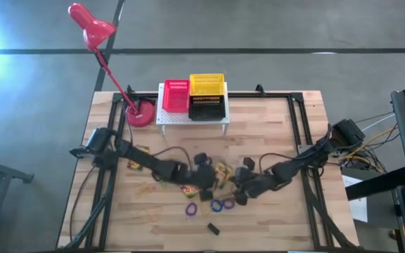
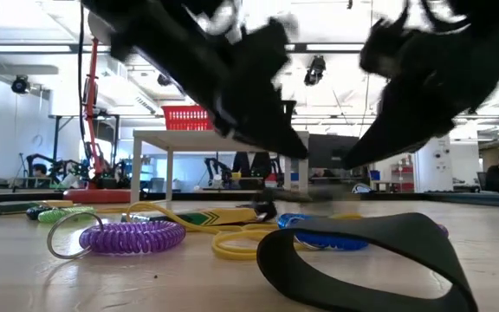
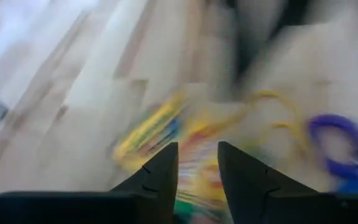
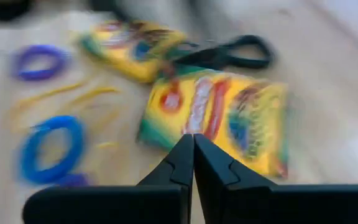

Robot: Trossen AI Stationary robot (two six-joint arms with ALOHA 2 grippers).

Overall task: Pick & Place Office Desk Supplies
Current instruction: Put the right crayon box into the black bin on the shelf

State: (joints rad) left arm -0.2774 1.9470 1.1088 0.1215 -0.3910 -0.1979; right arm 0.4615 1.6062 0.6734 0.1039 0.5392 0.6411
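Item 1, left gripper: you have it low over the middle of the wooden table, fingers parted by a narrow gap, nothing between them. Just past its tips lies a yellow-and-green crayon box with yellow rubber bands and a purple coil loop beyond (this wrist view is heavily smeared).

Item 2, right gripper: also low at the table's middle, reaching in from the right; its two fingers are pressed together and hold nothing. Directly ahead of the tips sits a crayon box, a second crayon box farther on, a black elastic loop beside that one. A blue loop and a purple loop lie off to one side, thin yellow bands between them.

Item 3, supplies as seen from above: one crayon box lies between the two grippers, others by the left arm; purple and blue loops lie nearer the front edge, a tiny black block nearer still, tan rubber bands toward the left.

Item 4, table level: purple coil, yellow band, blue loop, wide black band closest to the lens.

Item 5, back of table: red desk lamp, white rack carrying a red basket, a yellow basket and a black basket.
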